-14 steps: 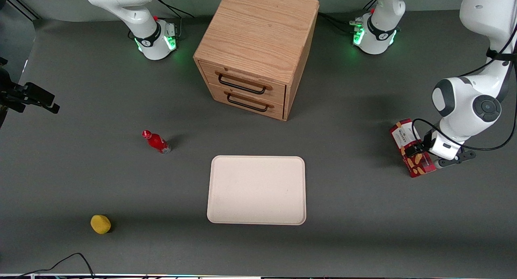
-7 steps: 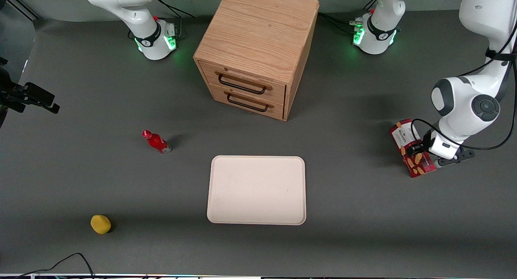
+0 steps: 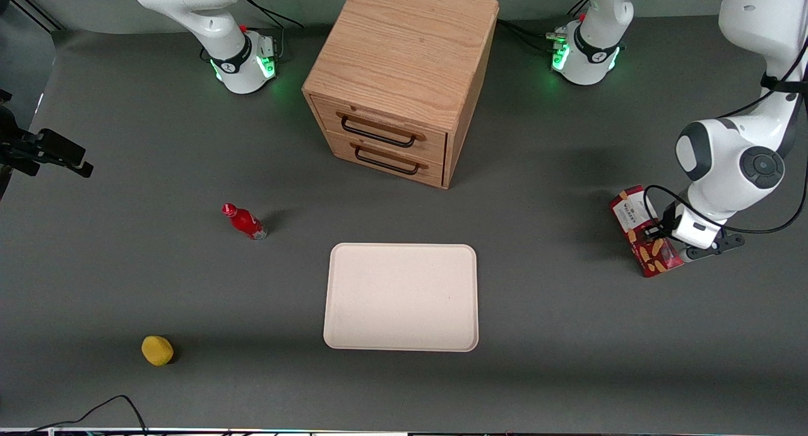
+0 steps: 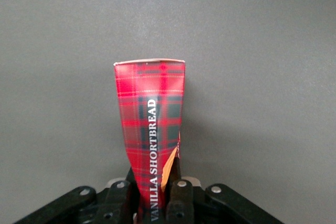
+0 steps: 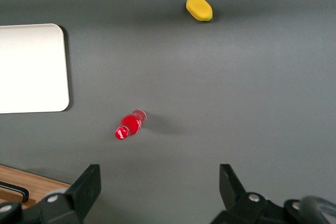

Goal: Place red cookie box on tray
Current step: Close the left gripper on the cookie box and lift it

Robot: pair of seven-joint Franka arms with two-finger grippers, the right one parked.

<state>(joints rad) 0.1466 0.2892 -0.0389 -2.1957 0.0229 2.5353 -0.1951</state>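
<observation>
The red cookie box (image 3: 644, 229), a long dark-red tartan carton with a white label and biscuit pictures, is at the working arm's end of the table. My left gripper (image 3: 653, 234) is shut on it across its middle. In the left wrist view the box (image 4: 151, 124) sticks out from between the fingers (image 4: 178, 192), its side reading VANILLA SHORTBREAD, squeezed narrow at the grip. The cream-beige tray (image 3: 401, 296) lies flat at the table's middle, nearer the front camera than the cabinet, well apart from the box. It also shows in the right wrist view (image 5: 31, 69).
A wooden two-drawer cabinet (image 3: 404, 76) stands at the table's middle, farther from the front camera than the tray. A small red bottle (image 3: 245, 221) and a yellow sponge-like lump (image 3: 157, 350) lie toward the parked arm's end.
The box and my left gripper have barely moved; the box sits at about the same place in the front view as a second ago.
</observation>
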